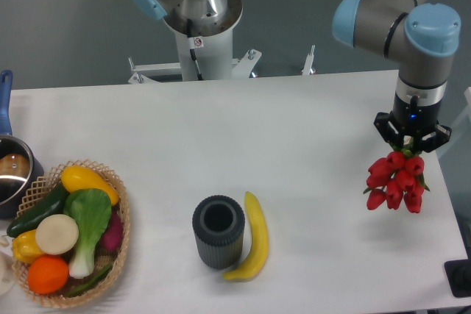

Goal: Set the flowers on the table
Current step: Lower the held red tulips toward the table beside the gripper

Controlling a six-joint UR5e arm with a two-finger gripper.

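Observation:
The flowers (395, 181), a small bunch of red tulip buds, hang buds-down from my gripper (411, 146) at the right side of the white table (294, 130). The gripper points straight down and is shut on the bunch's stem end, which is hidden inside the fingers. The buds hang just above the tabletop; I cannot tell if they touch it.
A dark grey cylindrical cup (218, 232) stands at front centre with a yellow banana (254, 239) beside it. A wicker basket (118, 189) of vegetables sits at front left, a metal pot (13, 174) behind it. A black object (460, 277) lies at the right front corner.

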